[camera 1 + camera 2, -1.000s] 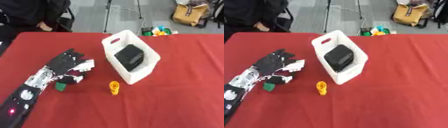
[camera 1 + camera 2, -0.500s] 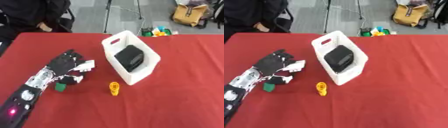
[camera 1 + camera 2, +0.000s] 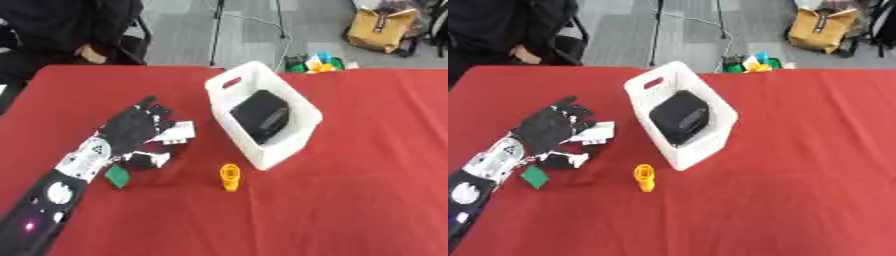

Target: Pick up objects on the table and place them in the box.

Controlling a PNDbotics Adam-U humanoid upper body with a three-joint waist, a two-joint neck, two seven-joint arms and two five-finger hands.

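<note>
My left hand [image 3: 133, 129] lies over the red table's left part, fingers fairly straight and spread, resting above a small black and white object [image 3: 175, 135] that shows at its fingertips. A green flat piece [image 3: 116, 176] lies just under the wrist. A small orange object [image 3: 229, 177] stands on the cloth in front of the white box [image 3: 296, 110]. The box holds a black object [image 3: 260, 116]. My right hand shows in neither view.
The red table [image 3: 367, 190] has bare cloth to the right of the box. Beyond its far edge are a tripod's legs, a yellow bag [image 3: 378, 31] and small coloured toys [image 3: 315, 62] on the floor. A seated person is at the far left.
My left hand has shifted slightly up and away from the green piece, its fingers spreading a little. The box and the orange object have not moved.
</note>
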